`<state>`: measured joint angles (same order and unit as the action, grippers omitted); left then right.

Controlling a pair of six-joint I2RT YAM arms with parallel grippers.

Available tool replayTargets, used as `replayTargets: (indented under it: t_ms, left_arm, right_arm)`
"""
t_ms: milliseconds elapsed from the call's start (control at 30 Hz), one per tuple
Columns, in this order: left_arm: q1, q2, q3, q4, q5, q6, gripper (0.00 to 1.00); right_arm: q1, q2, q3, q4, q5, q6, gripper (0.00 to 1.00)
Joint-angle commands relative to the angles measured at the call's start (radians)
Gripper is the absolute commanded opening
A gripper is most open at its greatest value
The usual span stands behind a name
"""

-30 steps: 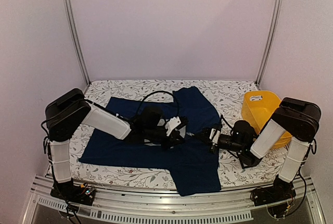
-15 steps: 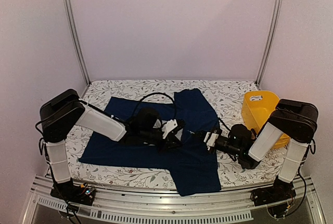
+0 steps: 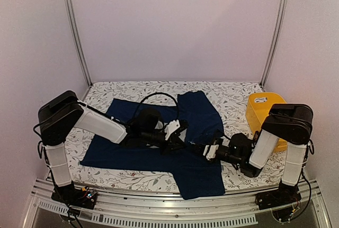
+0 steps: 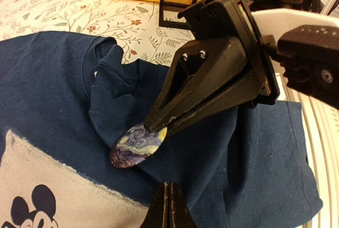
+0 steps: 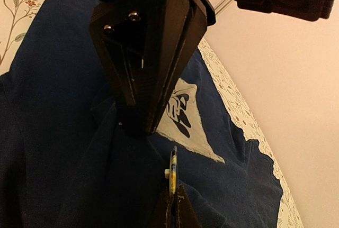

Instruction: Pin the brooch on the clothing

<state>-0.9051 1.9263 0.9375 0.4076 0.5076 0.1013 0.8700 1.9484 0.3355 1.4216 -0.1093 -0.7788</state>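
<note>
Your right fingers are clamped on the oval brooch, centre of the left wrist view, at a raised fold of the navy T-shirt spread mid-table. Your left fingers pinch that fold.

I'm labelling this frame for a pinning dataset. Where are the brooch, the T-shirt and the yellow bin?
brooch [image 4: 139,146], left wrist view, middle of its painted oval face.
T-shirt [image 4: 47,90], left wrist view, plain navy fabric above the print.
yellow bin [image 3: 257,116], top external view, its left outer wall.
</note>
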Motion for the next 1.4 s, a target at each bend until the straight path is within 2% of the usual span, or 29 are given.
replayTargets:
  t_ms: [0,267,433,967,1133,1367]
  left_arm:
    - [-0.006,-0.021,0.002,0.030,0.030,0.004,0.00]
    - [-0.005,-0.020,-0.004,0.042,0.008,-0.003,0.00]
    - [-0.002,-0.019,-0.008,0.053,-0.020,-0.010,0.00]
    - [-0.002,-0.017,-0.021,0.056,-0.030,-0.015,0.00]
    - [-0.002,-0.036,-0.031,0.045,-0.030,-0.011,0.00]
    - [-0.003,-0.085,-0.057,-0.009,-0.109,0.082,0.28]
  right_arm:
    - [0.020,0.046,0.020,0.045,0.027,-0.029,0.00]
    - [0.041,0.039,0.012,0.055,-0.005,-0.006,0.00]
    - [0.043,-0.013,-0.022,0.039,-0.078,0.081,0.00]
    - [0.038,-0.068,-0.037,0.117,-0.165,0.285,0.00]
    - [0.022,-0.068,-0.039,0.172,-0.117,0.319,0.00]
    - [-0.009,-0.069,-0.037,0.183,-0.102,0.347,0.00]
